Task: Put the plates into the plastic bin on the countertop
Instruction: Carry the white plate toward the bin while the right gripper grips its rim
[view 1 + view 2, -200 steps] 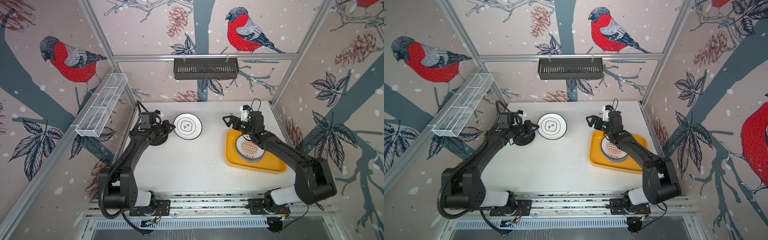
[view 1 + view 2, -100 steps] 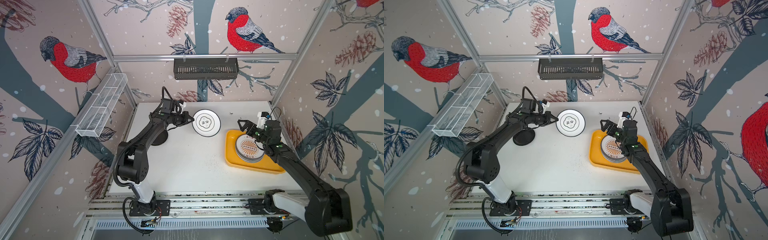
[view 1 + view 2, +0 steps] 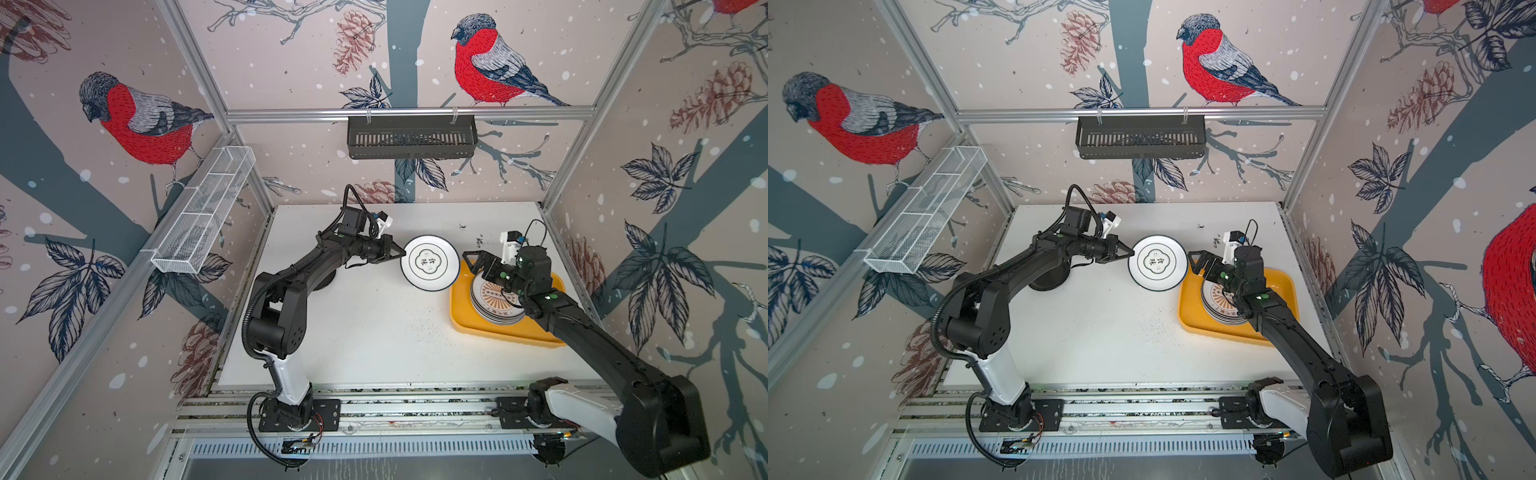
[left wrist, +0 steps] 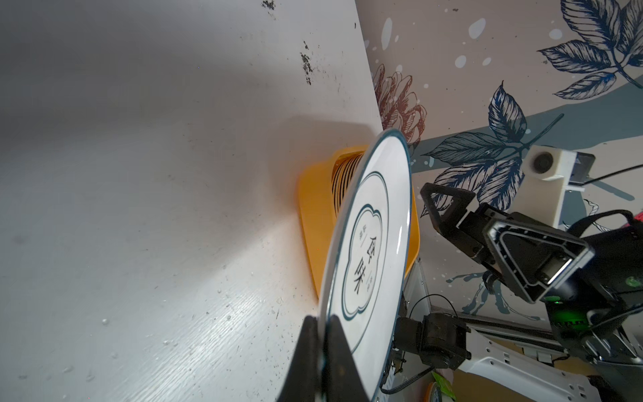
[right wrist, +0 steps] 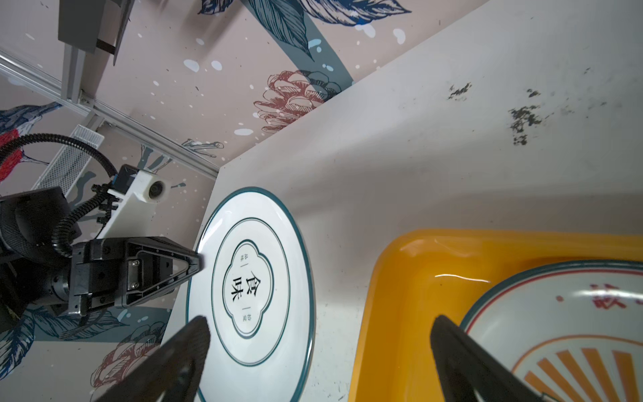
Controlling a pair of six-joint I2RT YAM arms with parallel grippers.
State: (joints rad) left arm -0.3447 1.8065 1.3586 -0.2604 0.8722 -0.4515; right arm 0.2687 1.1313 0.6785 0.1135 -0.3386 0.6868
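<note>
1. While the two arms meet toward the right of the table (image 3: 374, 332), we count one white plate (image 3: 430, 262) with a flower outline up in the air. The left fingers (image 3: 390, 250) are closed tight on its rim.
2. That plate hangs above the table just beside a corner of the one yellow bin (image 3: 460, 316), not inside it.
3. Inside the bin we see one stack of plates (image 3: 492, 308), topped by an orange sunburst. Its layers sit too close together for us to count.
4. We find the right fingers (image 5: 186, 353) spread wide and empty, over the bin's corner between the held plate and the stack.
5. One black plate (image 3: 1054, 283) lies on the table, half hidden under the left arm.
6. On the walls we count two baskets: one black slotted basket (image 3: 411, 137) and one white wire basket (image 3: 203, 212).
</note>
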